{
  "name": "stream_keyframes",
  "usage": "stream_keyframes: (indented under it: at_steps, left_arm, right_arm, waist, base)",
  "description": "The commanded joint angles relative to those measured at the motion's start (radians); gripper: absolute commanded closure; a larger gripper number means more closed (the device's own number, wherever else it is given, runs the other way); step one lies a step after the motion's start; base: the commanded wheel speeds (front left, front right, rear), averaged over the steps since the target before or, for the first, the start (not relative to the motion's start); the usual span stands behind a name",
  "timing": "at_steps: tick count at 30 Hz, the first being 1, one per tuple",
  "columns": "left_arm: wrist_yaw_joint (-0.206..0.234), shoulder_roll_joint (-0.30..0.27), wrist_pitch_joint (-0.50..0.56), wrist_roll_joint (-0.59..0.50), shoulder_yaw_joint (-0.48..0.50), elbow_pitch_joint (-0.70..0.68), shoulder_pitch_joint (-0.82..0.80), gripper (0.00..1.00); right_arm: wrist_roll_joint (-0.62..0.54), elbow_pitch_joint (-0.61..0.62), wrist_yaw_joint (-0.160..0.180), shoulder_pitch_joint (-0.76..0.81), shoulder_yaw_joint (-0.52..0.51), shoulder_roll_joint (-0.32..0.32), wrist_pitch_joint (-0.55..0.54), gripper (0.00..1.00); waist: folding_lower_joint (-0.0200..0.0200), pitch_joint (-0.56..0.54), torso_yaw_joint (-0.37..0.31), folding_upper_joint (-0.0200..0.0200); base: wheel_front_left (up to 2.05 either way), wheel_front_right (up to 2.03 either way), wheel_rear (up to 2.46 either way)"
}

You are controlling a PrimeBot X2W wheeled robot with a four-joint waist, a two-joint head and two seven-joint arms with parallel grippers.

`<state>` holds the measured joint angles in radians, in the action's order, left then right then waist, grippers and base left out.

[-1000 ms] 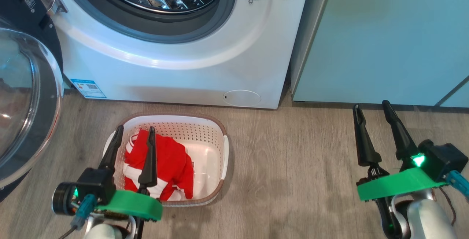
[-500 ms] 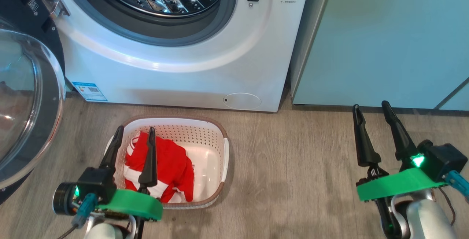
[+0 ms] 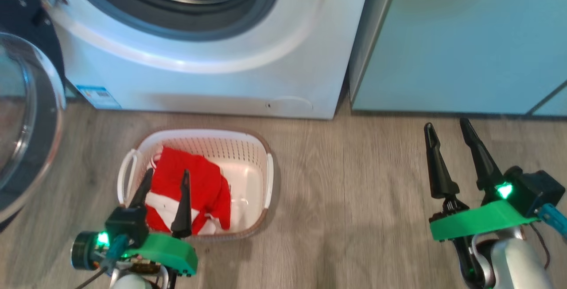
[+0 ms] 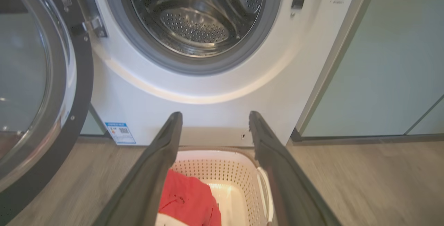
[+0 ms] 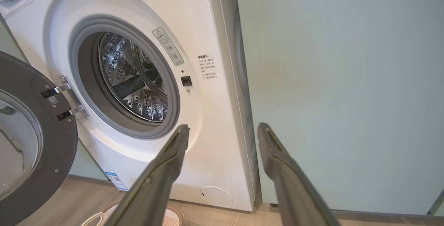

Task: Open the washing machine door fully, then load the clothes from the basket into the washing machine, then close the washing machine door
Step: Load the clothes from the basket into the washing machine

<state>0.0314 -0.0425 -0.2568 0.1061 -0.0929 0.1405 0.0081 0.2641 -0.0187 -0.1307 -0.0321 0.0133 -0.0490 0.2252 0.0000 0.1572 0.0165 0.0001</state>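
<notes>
While the white washing machine (image 3: 212, 80) stands with its mouth uncovered, its steel drum (image 4: 197, 18) gleaming inside the grey gasket (image 4: 194, 67), pale teal cabinets (image 3: 465, 36) rise just beside its right side. The washing machine door (image 3: 44, 116), a glossy black rim around domed clear glass, is swung wide on the hinge at the machine's left edge, well clear of the opening.

On the grey wood-look floor (image 3: 354, 200), the basket (image 3: 230, 147) sits near the machine's lower front edge, below and a little left of the round flap (image 3: 290, 103). The clothes (image 3: 195, 182), red with white bands, lie heaped in the basket's left half against its left and near walls. The basket's white bottom shows on the right.

Over the basket's near left corner hangs the left gripper (image 3: 167, 173), its two dark fingers spread wide with nothing clasped between them. The tips are above the garment, and whether they touch it cannot be told. The right gripper (image 3: 445, 124) is poised over open floor well to the right of the basket, before the cabinets, its fingers likewise wide apart and holding nothing. A blue label sticker (image 3: 97, 96) marks the machine's lower left corner.
</notes>
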Motion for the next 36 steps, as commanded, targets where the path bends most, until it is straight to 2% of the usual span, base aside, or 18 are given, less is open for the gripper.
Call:
stream_keyframes:
  at_steps: [1,8,17,22,26,32,36]
  left_arm:
    - [0.007,-0.008,-0.005,-0.013,0.03,-0.011,-0.049,0.0]
    - [-0.016,-0.027,-0.005,-0.004,0.044,0.214,-0.164,0.0]
    - [-0.04,-0.115,-0.005,-0.052,0.024,0.6,-0.404,0.0]
    - [-0.031,-0.159,0.014,-0.108,-0.02,0.79,-0.547,0.0]
    - [-0.03,-0.188,0.012,-0.138,-0.049,0.875,-0.644,0.0]
    - [-0.039,-0.205,0.103,-0.155,-0.077,0.975,-0.74,0.0]
    - [-0.052,-0.259,0.14,-0.169,-0.09,1.04,-0.823,0.0]
  right_arm:
    - [-0.003,0.04,0.0,-0.04,0.029,-0.001,-0.005,0.0]
    - [-0.026,0.081,0.0,-0.071,0.031,-0.001,-0.019,0.0]
    - [-0.034,0.113,0.0,-0.102,0.057,-0.001,-0.012,0.0]
    - [-0.029,0.121,0.0,-0.116,0.079,-0.001,0.003,0.0]
    - [-0.022,0.123,0.0,-0.12,0.088,-0.001,0.016,0.0]
    - [0.011,0.125,0.0,-0.112,0.082,-0.001,0.031,0.0]
    - [0.026,0.129,0.0,-0.114,0.105,-0.001,0.035,0.0]
  waist:
    - [0.0,0.039,-0.009,-0.0001]
    - [0.0,0.183,-0.037,-0.0001]
    - [0.0,0.396,-0.091,-0.0001]
    - [0.0,0.504,-0.128,-0.0001]
    - [0.0,0.577,-0.153,-0.0001]
    - [0.0,0.658,-0.175,-0.0001]
    - [0.0,0.715,-0.198,-0.0001]
  base:
    - [0.0,0.0,0.0]
    - [0.0,0.0,0.0]
    - [0.0,0.0,0.0]
    - [0.0,0.0,0.0]
    - [0.0,0.0,0.0]
    - [0.0,0.0,0.0]
    - [0.0,0.0,0.0]
